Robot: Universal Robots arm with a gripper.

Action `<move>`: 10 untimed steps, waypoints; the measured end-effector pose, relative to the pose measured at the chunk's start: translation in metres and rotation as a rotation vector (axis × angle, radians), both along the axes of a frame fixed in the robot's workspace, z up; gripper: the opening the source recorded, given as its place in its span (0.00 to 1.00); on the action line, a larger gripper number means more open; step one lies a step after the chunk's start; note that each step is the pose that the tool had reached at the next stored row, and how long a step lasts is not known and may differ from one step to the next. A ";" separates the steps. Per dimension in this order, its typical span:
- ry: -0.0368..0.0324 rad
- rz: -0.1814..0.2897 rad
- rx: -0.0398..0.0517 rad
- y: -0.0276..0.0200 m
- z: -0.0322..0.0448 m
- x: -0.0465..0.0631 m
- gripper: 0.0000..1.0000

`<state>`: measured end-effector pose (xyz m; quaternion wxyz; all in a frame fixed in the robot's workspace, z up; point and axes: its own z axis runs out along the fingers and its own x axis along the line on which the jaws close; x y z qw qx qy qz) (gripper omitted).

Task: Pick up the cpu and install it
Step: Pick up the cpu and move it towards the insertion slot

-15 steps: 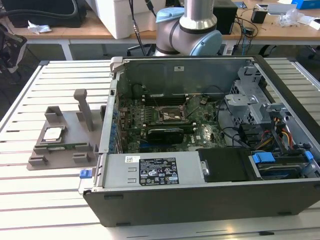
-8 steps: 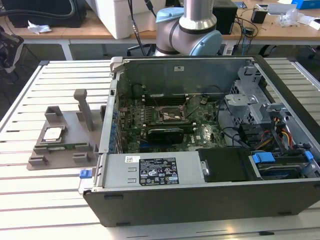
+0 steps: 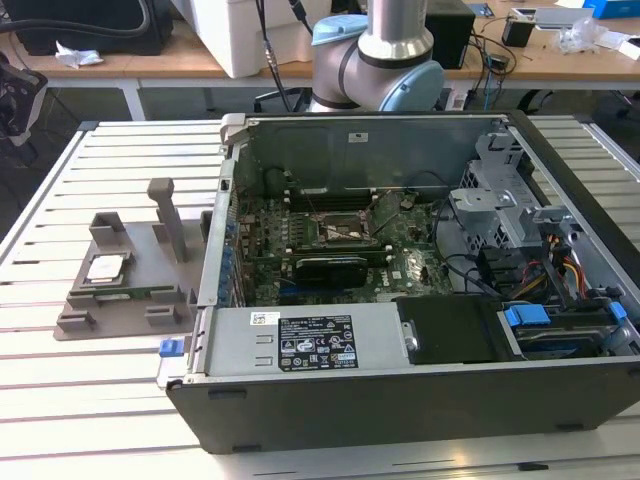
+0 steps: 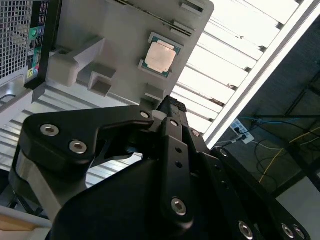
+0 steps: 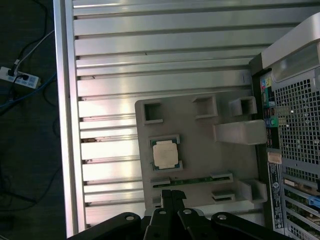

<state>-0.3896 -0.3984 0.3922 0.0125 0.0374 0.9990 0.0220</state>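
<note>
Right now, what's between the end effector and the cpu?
In the first wrist view, grey tray and a thin green strip lie between end effector and cpu.

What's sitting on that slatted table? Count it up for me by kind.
cpu: 1
grey tray: 1
thin green board lying in the tray: 1
open computer case: 1
Total: 4

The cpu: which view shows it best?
The first wrist view: the cpu lies face-on and unobstructed in the grey tray. The second wrist view shows the cpu slanted; the exterior view shows it far off, obliquely.
</note>
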 end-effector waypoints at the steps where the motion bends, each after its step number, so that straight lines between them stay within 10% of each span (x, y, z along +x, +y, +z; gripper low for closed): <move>1: 0.0000 0.000 0.0000 0.0000 0.0000 0.000 0.11; 6: 0.0000 0.000 0.0000 0.0001 0.0000 0.000 0.11; 10: 0.0000 0.000 0.0000 0.0001 0.0000 0.000 0.36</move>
